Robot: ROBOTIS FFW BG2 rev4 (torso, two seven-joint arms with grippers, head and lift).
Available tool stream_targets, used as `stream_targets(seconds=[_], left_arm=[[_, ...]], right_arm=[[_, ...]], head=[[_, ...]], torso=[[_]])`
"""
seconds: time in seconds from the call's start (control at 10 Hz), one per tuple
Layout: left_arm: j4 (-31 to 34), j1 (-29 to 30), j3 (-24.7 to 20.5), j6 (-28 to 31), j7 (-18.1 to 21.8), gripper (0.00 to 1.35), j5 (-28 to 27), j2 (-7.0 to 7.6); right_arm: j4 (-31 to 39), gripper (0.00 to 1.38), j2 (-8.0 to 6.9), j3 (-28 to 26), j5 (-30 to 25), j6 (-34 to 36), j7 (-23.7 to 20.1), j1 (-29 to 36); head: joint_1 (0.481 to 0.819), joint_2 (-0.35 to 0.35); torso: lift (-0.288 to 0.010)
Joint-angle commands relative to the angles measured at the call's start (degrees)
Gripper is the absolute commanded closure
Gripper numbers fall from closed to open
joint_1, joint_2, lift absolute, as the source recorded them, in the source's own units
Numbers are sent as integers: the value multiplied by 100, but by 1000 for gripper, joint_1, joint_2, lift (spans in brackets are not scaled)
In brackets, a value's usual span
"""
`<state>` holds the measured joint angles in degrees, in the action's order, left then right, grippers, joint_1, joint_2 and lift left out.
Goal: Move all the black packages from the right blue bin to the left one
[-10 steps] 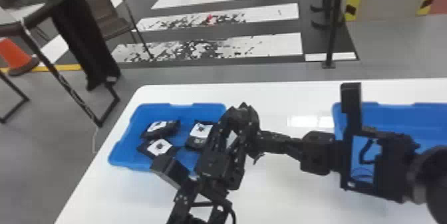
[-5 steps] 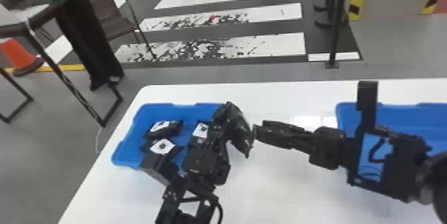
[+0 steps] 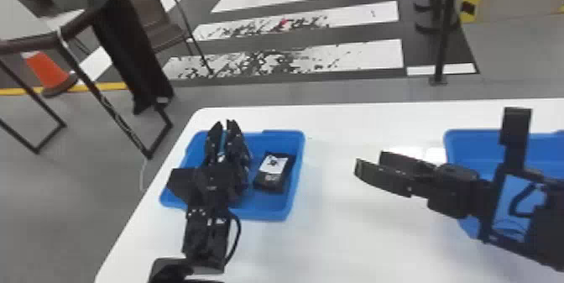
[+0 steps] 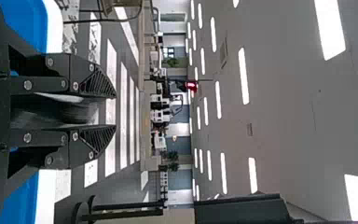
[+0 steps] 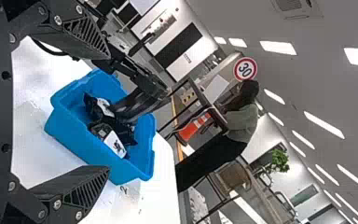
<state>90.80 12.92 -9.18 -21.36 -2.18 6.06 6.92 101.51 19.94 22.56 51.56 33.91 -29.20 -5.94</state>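
Observation:
In the head view my left gripper (image 3: 223,124) is over the left blue bin (image 3: 293,202), its fingers a little apart with blue between the tips. A dark blurred shape (image 4: 65,112), likely a black package, lies between the fingers of my left gripper (image 4: 115,112) in the left wrist view. One black package (image 3: 272,171) with a white label rests on that bin's right side. Other packages (image 5: 116,142) are inside it in the right wrist view. My right gripper (image 3: 368,161) stands open left of the right blue bin (image 3: 455,148); its fingers (image 5: 81,186) are wide apart.
Both bins stand on a white table (image 3: 335,240), with a wide gap between them. The right forearm crosses in front of the right bin. Behind the table's far edge are a chair (image 3: 159,30), a post (image 3: 440,43) and an orange cone (image 3: 46,70).
My left gripper has swung left from near the right gripper to over the left bin. The right arm has shifted slightly right and holds its gripper apart from the left one.

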Motion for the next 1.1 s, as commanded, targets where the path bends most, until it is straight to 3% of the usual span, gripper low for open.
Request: stream_targets(seconds=[0.0, 0.2, 0.3, 0.4, 0.6, 0.7, 0.9, 1.0], left_arm=[[-45, 185, 198, -747, 7, 22, 365, -59], [109, 494, 747, -1521, 156, 191, 765, -94], [503, 846, 861, -1577, 253, 188, 742, -138], [855, 1141, 872, -1465, 490, 147, 720, -191], [1783, 1591, 998, -438, 657, 119, 320, -208], [2022, 1633, 1169, 68, 639, 119, 251, -155], [2275, 1732, 1238, 968, 472, 117, 80, -138], [2514, 1914, 1352, 1334, 112, 105, 125, -129]], right_arm=[[192, 180, -43, -519, -357, -2, -24, 312], [656, 156, -149, -1342, -1351, -438, -138, 889], [881, 108, -219, -1616, -1819, -818, -138, 1170], [966, 81, -307, -1833, -2082, -1254, -130, 1465], [1289, 82, -614, -2381, -2710, -1943, 143, 2253], [1500, 85, -860, -2679, -3167, -2266, 319, 2633], [1795, 87, -983, -2770, -3670, -2519, 609, 3040], [1978, 88, -1001, -2770, -3670, -2533, 811, 3237]], head=[[695, 350], [695, 350], [695, 338], [695, 273], [695, 181], [695, 150], [695, 37], [695, 8]], torso=[[-154], [-154], [-154], [-154], [-154], [-154], [-154], [-154]])
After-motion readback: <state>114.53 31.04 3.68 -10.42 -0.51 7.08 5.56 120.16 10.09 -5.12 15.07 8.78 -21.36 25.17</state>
